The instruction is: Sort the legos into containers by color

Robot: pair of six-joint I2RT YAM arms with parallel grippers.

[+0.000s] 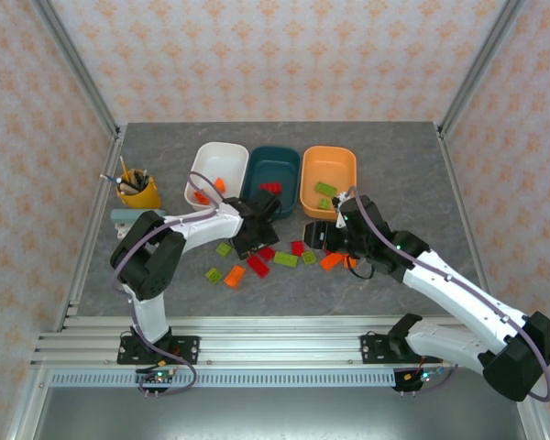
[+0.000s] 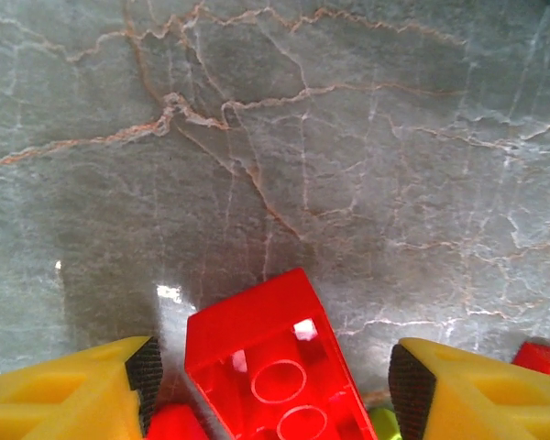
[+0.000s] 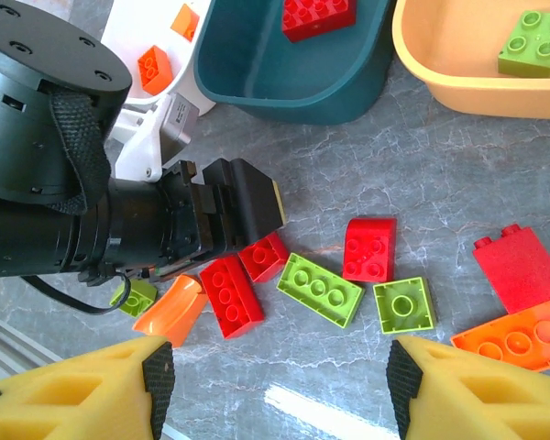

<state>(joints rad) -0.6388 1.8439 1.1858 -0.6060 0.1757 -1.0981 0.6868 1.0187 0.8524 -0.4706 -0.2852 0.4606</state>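
Seen from above, the containers stand in a row toward 12 o'clock on the grey marbled table (image 1: 165, 275). The white tub (image 1: 222, 151) is at the 9 o'clock end and holds orange bricks (image 1: 218, 183). The teal tub (image 1: 273, 163) is in the middle with a red piece (image 1: 270, 188) inside, and the orange tub (image 1: 335, 158) at the 3 o'clock end holds lime bricks (image 1: 324, 189). The loose legos (image 1: 284, 258), red, orange and lime mixed, lie scattered at 6 o'clock of the tubs. The left gripper (image 1: 251, 247) sits low over the 9 o'clock side of this scatter. In its wrist view its yellow fingers (image 2: 145, 371) are spread either side of a red brick (image 2: 257, 339) on the table, with a gap between each pad and the brick, so nothing is pinched. The right gripper (image 1: 319, 240) hangs over the 3 o'clock side, its fingers (image 3: 156, 371) wide apart with nothing between them. Under it lie a lime oblong (image 3: 319, 289) and a lime square (image 3: 403, 304). A yellow cup (image 1: 137, 194) of pens stands at 9 o'clock of the white tub.
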